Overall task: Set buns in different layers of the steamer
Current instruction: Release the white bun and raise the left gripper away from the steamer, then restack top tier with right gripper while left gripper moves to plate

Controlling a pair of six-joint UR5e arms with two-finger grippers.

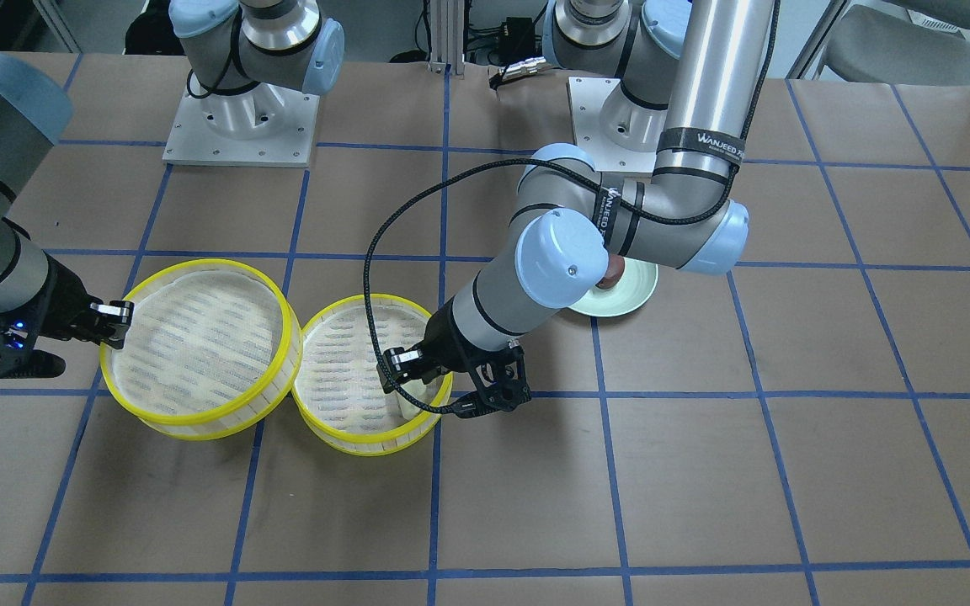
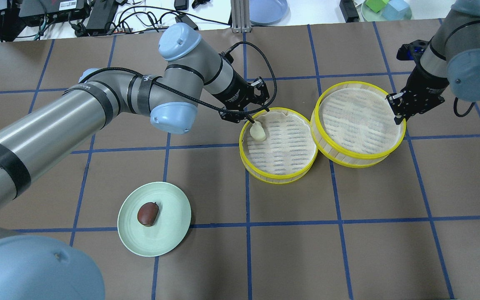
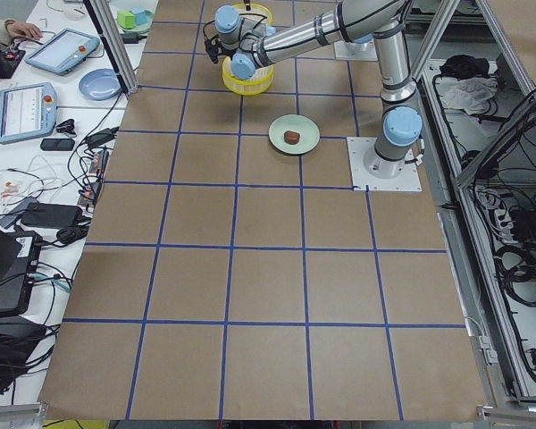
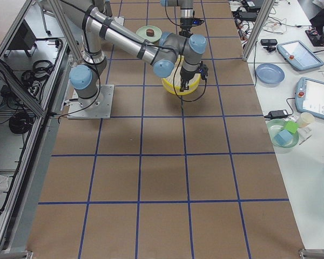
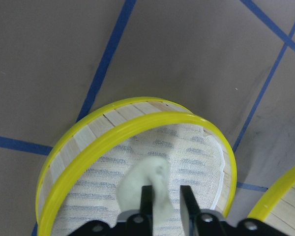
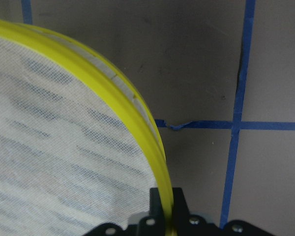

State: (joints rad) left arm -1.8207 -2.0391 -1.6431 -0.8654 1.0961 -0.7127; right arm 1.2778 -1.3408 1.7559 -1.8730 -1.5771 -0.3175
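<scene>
My left gripper [image 2: 253, 121] is opening to let go of the cream bun [image 2: 258, 132] inside the nearer steamer layer [image 2: 279, 179], close to its far-left wall. The wrist view shows the bun [image 5: 142, 184] between the fingers [image 5: 146, 196] over the white mesh. My right gripper [image 2: 396, 113] is shut on the yellow rim of the second layer [image 2: 348, 163], which sits tilted against the first; the rim [image 6: 137, 118] runs between its fingers. The reddish-brown bun [image 2: 148, 213] lies on the pale green plate [image 2: 169, 233] at the near left.
The left arm's elbow [image 1: 561, 257] hides most of the plate [image 1: 632, 295] from the front. A blue plate [image 2: 267, 8] and a green bowl of blocks [image 2: 386, 8] sit beyond the table's far edge. Brown table with a blue tape grid [image 2: 248, 225].
</scene>
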